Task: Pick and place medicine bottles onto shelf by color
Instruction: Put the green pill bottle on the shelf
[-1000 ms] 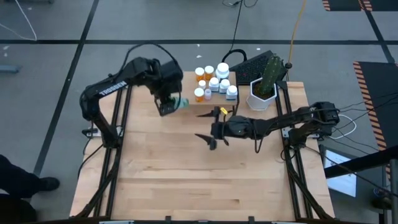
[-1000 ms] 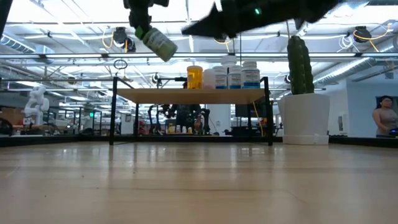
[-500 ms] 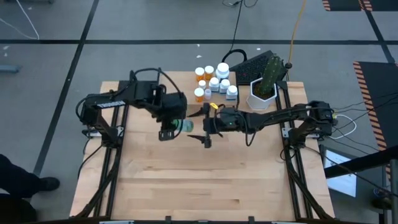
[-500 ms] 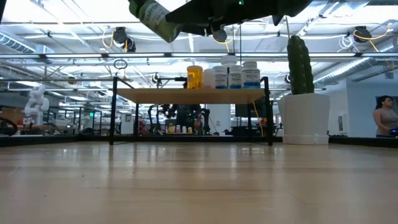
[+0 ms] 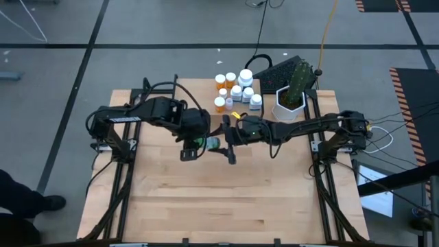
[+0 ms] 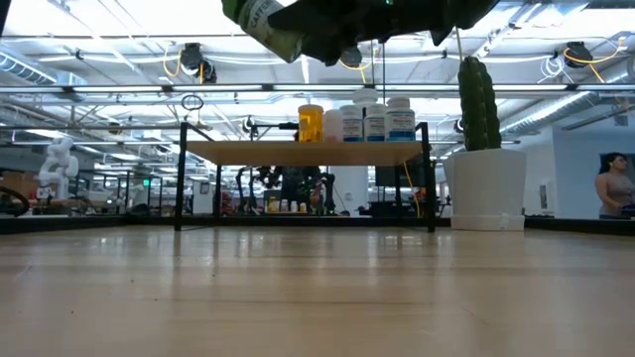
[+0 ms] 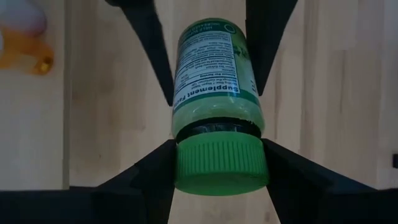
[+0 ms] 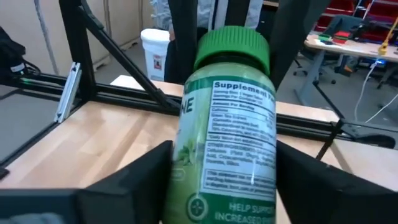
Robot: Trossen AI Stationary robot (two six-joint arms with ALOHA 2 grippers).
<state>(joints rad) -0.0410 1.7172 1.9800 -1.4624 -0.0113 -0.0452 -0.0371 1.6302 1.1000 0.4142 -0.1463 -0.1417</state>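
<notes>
A green medicine bottle (image 7: 214, 81) with a green cap is held high above the table's middle in my left gripper (image 5: 199, 143), which is shut on it. My right gripper (image 5: 223, 140) is open. Its fingers (image 8: 146, 177) stand on either side of the bottle's base end (image 8: 227, 149); I cannot tell whether they touch it. In the low view the bottle (image 6: 260, 20) shows at the top edge. Orange and white bottles (image 5: 236, 88) stand on the shelf (image 6: 308, 151) at the table's far side. My left gripper pinches the green cap (image 7: 221, 165) between its two fingers (image 7: 155, 171), one on each side. The fingers come down from above. The bottle is lifted clear, its base end pointing toward my right gripper and tilted somewhat down.
A white pot with a cactus (image 5: 289, 101) stands right of the shelf, with a dark keyboard (image 5: 278, 68) behind it. Bare wooden tabletop (image 5: 219, 199) lies on the near side. A person (image 6: 613, 188) shows in the room beyond.
My left gripper carried the green bottle from beside the shelf's left end toward the table's middle and right, and the bottle rose in the low view. My right gripper moved left toward it, so its open fingers now stand around the bottle's base end.
</notes>
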